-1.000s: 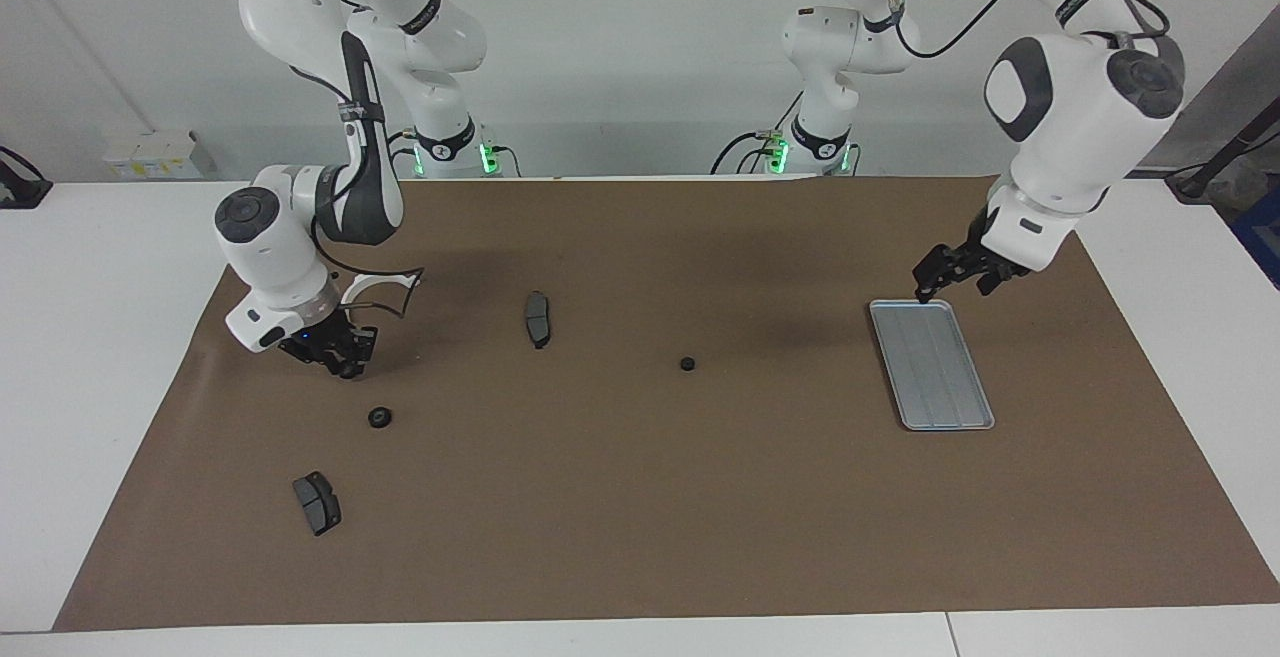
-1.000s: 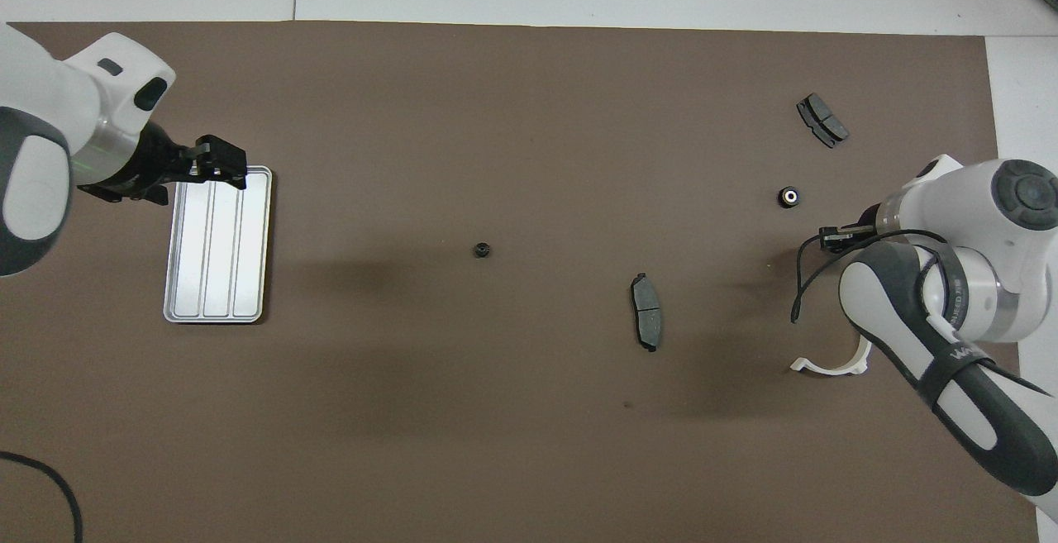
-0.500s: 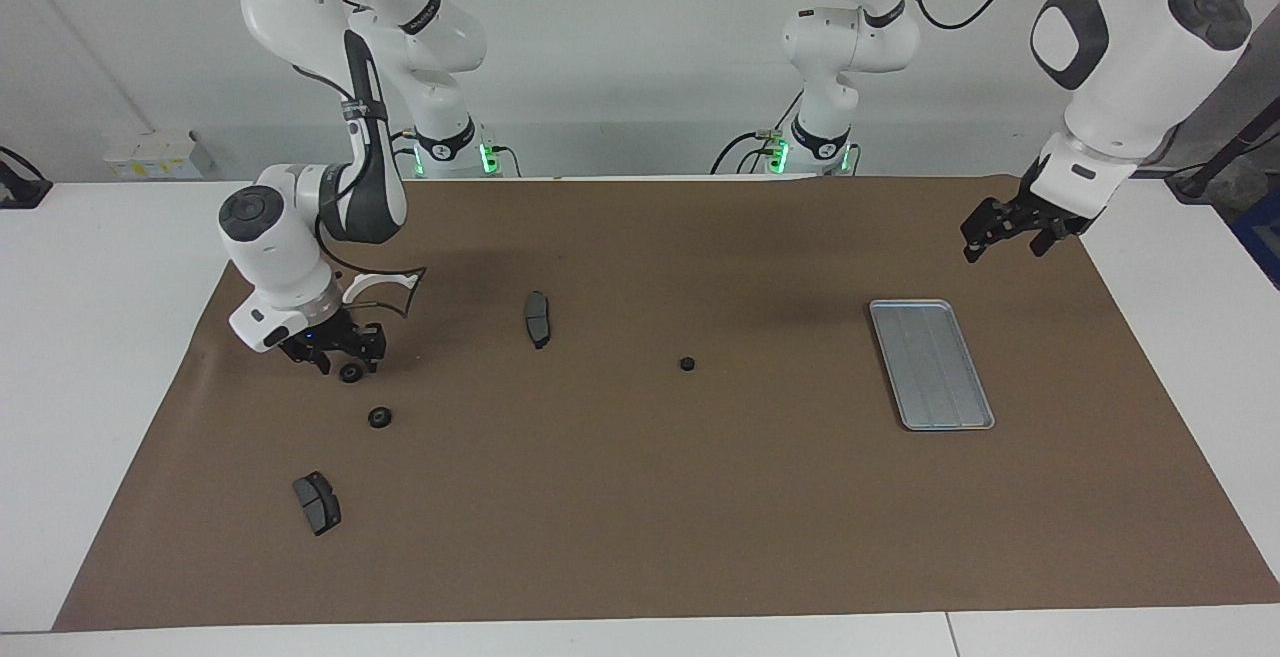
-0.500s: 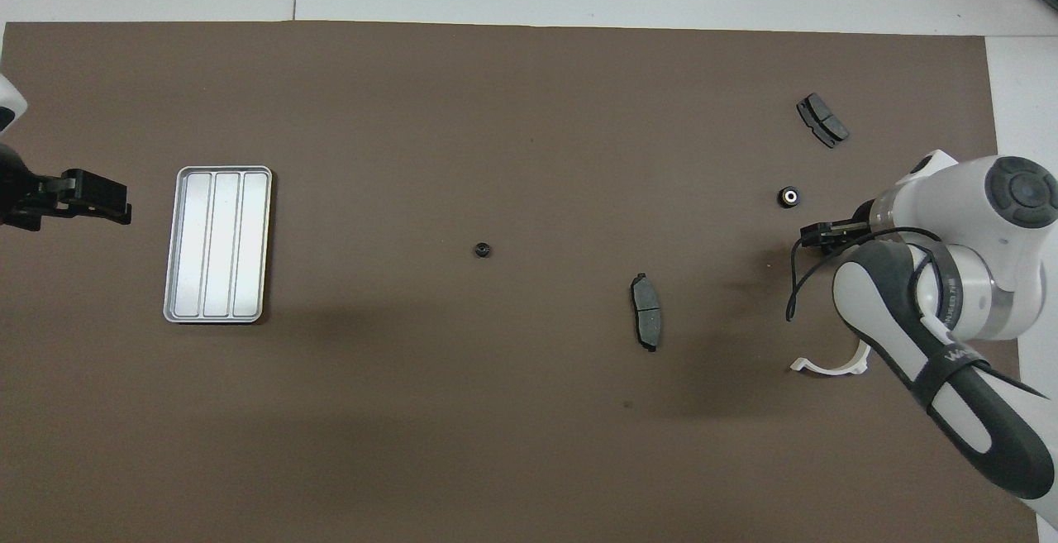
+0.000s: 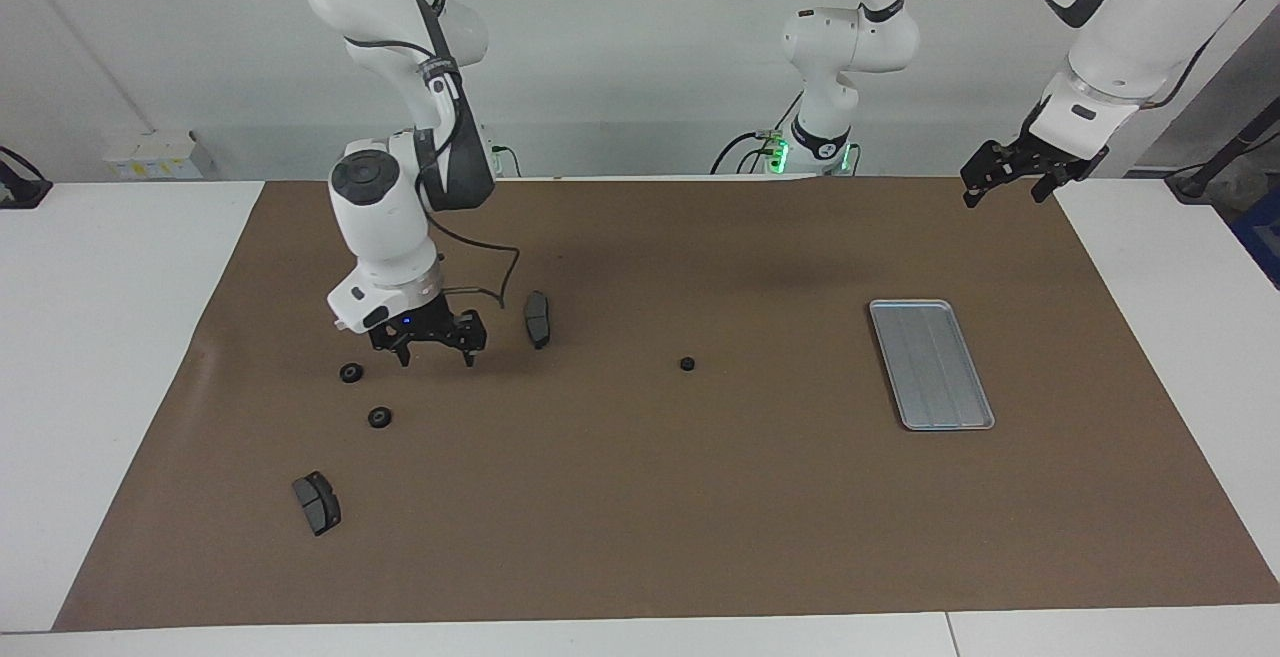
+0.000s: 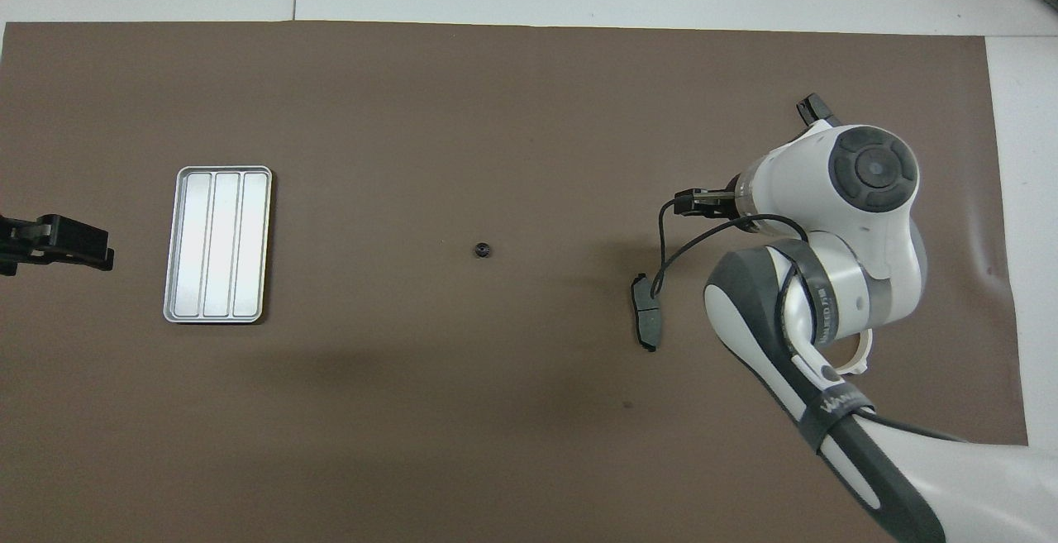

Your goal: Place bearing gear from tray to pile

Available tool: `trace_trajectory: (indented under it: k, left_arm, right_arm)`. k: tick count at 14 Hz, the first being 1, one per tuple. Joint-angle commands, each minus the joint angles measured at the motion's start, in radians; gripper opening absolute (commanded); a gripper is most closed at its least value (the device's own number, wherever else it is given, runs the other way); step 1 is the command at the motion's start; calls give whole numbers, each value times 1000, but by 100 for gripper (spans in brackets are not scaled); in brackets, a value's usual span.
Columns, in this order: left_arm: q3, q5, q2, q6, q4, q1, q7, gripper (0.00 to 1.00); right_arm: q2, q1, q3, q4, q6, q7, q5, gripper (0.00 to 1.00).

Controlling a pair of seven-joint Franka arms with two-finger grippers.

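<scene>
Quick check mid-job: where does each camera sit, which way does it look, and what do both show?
Facing view: high across the table, looking at the robots; both arms mostly in view, right gripper open over the mat, left gripper open, raised.
Overhead view: above the robots' end, looking steeply down; right arm's wrist, left gripper's tip.
Both show: tray, a lone gear, a brake pad.

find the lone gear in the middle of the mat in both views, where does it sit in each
Facing view: the gear lies on the mat near its middle, between the brake pad and the tray.
Overhead view: the same gear is near the picture's centre, again between the pad and the tray, with the sides swapped.
Shared landmark: the tray, at the left arm's end of the table.
</scene>
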Motion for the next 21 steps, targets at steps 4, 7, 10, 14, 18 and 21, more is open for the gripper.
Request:
trace_trajectory:
  k: [4, 7, 10, 14, 18, 21]
  left_arm:
    - [1, 21, -35, 92, -48, -11, 9, 100]
    - [-1, 21, -33, 98, -55, -14, 8, 100]
    - [-2, 21, -35, 95, -58, -22, 8, 100]
    - [-4, 23, -36, 83, -60, -22, 8, 100]
    - [-4, 21, -38, 81, -63, -26, 6, 100]
    - [-4, 21, -39, 81, -65, -26, 6, 100]
  right_arm:
    - [267, 158, -4, 314, -14, 241, 20, 100]
    - [341, 192, -4, 370, 4, 336, 11, 99]
    - [384, 256, -5, 371, 52, 399, 8, 97]
    - [384, 322, -5, 370, 67, 416, 5, 92]
    - [377, 331, -5, 345, 72, 416, -46, 75]
    - [377, 357, -5, 328, 74, 418, -49, 68]
